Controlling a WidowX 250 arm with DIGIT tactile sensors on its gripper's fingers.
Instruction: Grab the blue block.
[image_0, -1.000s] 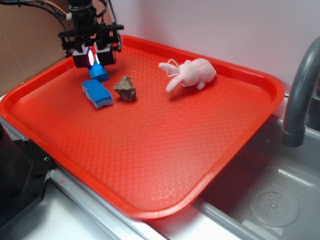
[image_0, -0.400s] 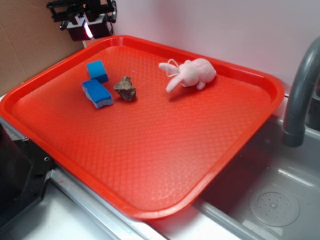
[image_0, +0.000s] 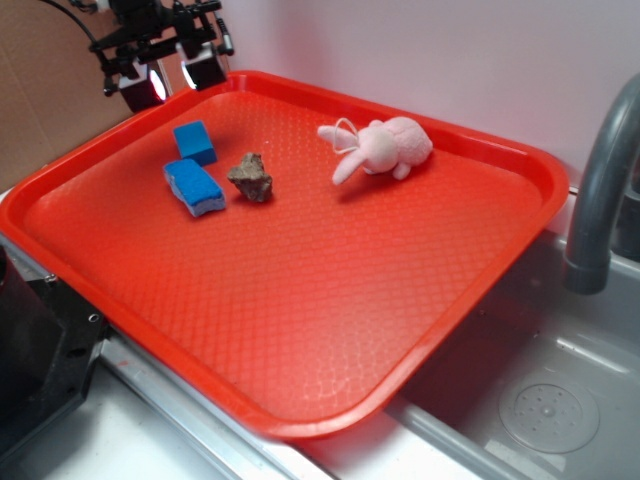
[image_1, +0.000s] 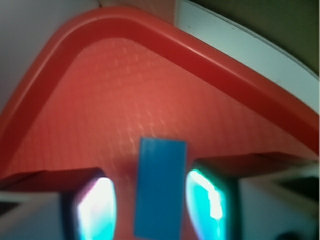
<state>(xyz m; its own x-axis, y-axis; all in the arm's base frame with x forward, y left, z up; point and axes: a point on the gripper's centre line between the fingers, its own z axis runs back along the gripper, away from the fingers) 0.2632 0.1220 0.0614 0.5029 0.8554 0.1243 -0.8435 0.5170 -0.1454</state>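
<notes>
Block (image_0: 194, 141) lies on the red tray (image_0: 300, 300) in the exterior view, near its far left corner, just behind the sponge (image_0: 194, 187) and left of the rock (image_0: 250, 177); a pink bunny (image_0: 380, 147) lies farther right. My gripper (image_0: 165, 80) hangs above the tray's rim, spread and empty. In the wrist view, the block (image_1: 160, 187) shows between my fingers (image_1: 95, 210), untouched.

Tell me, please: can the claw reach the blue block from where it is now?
Probably yes. The claw hangs open above the tray's far corner, and the blue block lies uncovered below it. The sponge and rock stand apart from it.
</notes>
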